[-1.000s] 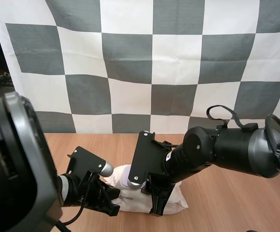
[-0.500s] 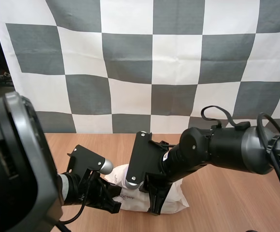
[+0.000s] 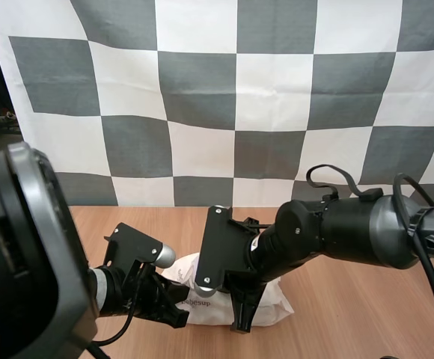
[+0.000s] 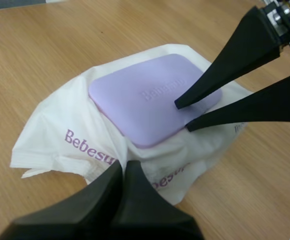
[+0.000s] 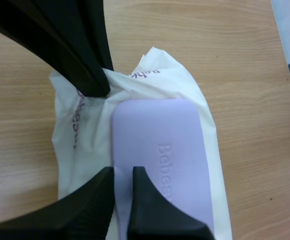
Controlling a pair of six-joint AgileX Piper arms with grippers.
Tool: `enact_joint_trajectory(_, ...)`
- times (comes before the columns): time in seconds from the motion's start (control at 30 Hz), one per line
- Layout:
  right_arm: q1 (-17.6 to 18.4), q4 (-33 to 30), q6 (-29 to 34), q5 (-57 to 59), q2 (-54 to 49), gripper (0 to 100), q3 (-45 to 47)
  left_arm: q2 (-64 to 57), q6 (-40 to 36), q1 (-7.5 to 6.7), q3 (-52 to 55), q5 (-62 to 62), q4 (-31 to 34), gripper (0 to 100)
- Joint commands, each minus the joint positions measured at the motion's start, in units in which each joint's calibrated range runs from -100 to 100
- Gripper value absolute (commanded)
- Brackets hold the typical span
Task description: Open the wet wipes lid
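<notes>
Now | left fingers (image 4: 135,200) together at pack (image 4: 60,145) edge | right fingers (image 5: 150,200) narrowly astride lid (image 5: 160,145) edge | high view: right arm (image 3: 337,232) over pack

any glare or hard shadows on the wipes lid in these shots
Left wrist view: no glare on the purple lid, its embossed lettering shows; at most a faint shadow by the right tool. Right wrist view: the lid is evenly lit too. High view: the pack lies under the right arm, in soft shade.
</notes>
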Motion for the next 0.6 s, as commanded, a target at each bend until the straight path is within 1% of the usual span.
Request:
enact_joint_trajectory(0.0, 0.04, -0.27, 0.03, -0.94, 0.05, 0, -0.06, -0.02, 0.87, -0.03, -0.01, -0.06, 0.24, 0)
enact_joint_trajectory(0.2, 0.04, -0.4, 0.03, -5.96, 0.05, 0, -0.06, -0.02, 0.87, -0.03, -0.01, -0.06, 1.13, 0)
enact_joint_trajectory(0.33, 0.04, -1.93, 0.03, -8.03, 0.05, 0, -0.06, -0.02, 0.87, -0.03, -0.01, -0.06, 1.13, 0)
enact_joint_trajectory(0.57, 0.04, -1.93, 0.03, -14.09, 0.05, 0, -0.06, -0.02, 0.87, -0.03, -0.01, -0.06, 1.46, 0)
